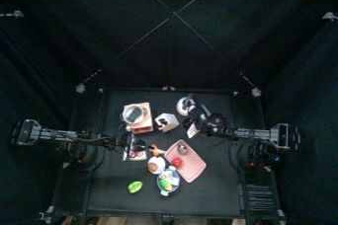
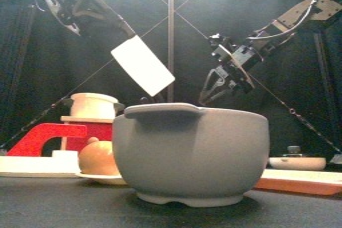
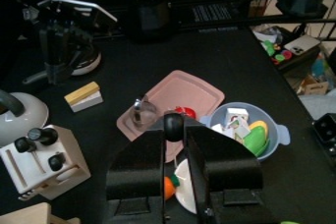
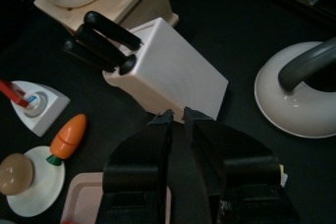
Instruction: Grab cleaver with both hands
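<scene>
The white-bladed cleaver with black handle (image 2: 143, 65) hangs in the air, off the table. My left gripper (image 3: 172, 135) is clamped on its handle: first grip done. My right gripper (image 4: 176, 122) stands part-open some way from the blade, grasping nothing. Remaining, in my judgement: reach the blade and close on it.

A robot lab; black curtains (image 1: 53, 32) pen a small black table (image 1: 211, 185); shelves beyond.

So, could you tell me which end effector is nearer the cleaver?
Left. The left end effector grips the cleaver by its handle, holding it aloft; the right end effector is open some way from the blade.
</scene>
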